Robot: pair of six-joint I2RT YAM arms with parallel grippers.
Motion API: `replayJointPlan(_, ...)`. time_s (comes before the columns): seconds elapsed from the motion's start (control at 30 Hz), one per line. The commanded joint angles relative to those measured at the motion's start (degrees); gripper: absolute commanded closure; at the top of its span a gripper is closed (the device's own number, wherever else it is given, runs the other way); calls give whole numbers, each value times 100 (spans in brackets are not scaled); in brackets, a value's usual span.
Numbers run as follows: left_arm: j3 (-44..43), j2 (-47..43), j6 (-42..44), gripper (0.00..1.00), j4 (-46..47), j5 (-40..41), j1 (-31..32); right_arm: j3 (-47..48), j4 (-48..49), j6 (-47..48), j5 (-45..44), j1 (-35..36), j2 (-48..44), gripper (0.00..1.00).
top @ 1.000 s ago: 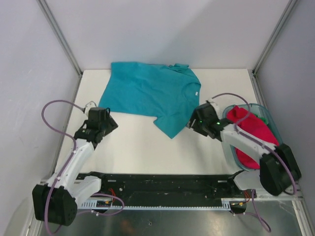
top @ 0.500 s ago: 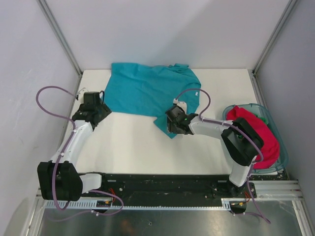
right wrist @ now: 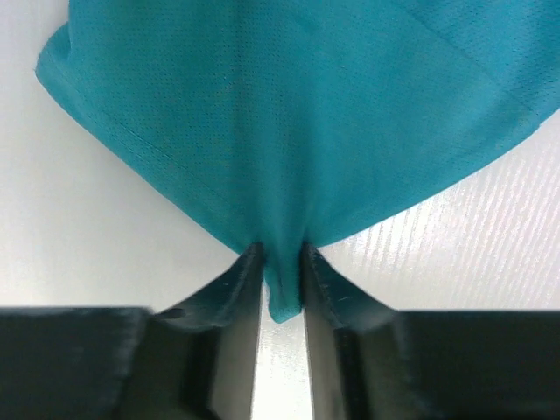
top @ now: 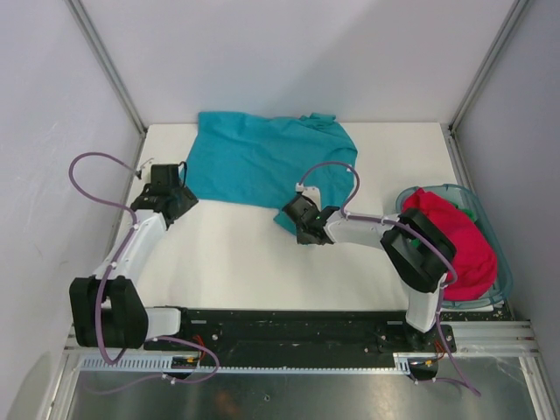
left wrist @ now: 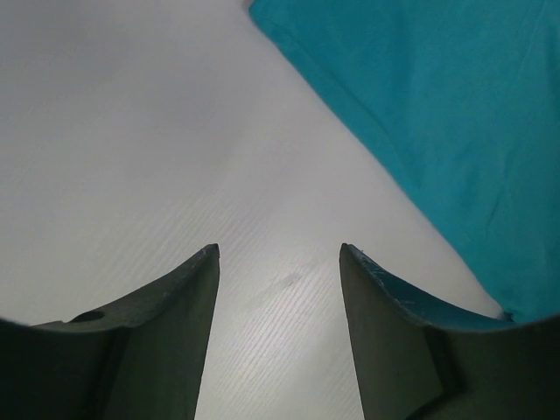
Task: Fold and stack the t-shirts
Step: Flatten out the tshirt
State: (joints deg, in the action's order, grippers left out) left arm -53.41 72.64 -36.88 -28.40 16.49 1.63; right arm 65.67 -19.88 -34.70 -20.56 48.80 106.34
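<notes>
Nearest the arm bases, at the right edge of the white desk point(top: 227, 262), a translucent teal plastic basket point(top: 504, 267) holds a crumpled magenta-red cloth t-shirt point(top: 464, 245). A scrap of green cloth point(top: 473, 211) shows at the basket's far rim. A little farther in, the right claw point(right wrist: 280, 255) is pinched tight on the lowest corner of the teal-blue soft cloth t-shirt point(top: 262, 162); a tongue of fabric pokes out between the closed fingers and the cloth fans away from them in tension folds. To the left, the left claw point(left wrist: 278, 254) stands spread wide over bare desk just beside the shirt's near left edge and grips nothing. Neither finger point(left wrist: 385, 332) touches the hem; both are still well above the desk. Beyond both, the teal shirt lies spread but rumpled across the far half of the desk, bunched a little near the back wall. The step in hand looks like taking both near corners to straighten or fold the shirt. To do it well, the left claw should come down onto the hem and get cloth well between its fingers before closing. Both arms should then travel together at even height, with the near edge taut, so the fold lands square rather than skewed.
</notes>
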Motion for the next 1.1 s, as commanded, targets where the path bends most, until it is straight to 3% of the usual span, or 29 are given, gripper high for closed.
replayJointPlan(0.0, -159, 98, 101, 39, 110, 154, -82, 87, -461, -12, -135, 17, 223, 82)
replayJointPlan(0.1, -139, 157, 46, 40, 113, 175, -84, 88, -755, -22, -207, -8, 165, 97)
replayJointPlan(0.17, -83, 174, -28, 41, 108, 200, -84, 43, -926, -16, -213, -3, 66, 99)
replayJointPlan(0.6, 348, 546, -376, 46, 205, 440, -236, -1224, -1231, -195, 444, -367, -1472, 100)
replayJointPlan(1.07, 480, 1282, -740, 50, 473, 63, -415, -1577, -1008, -156, 820, -578, -1829, 100)
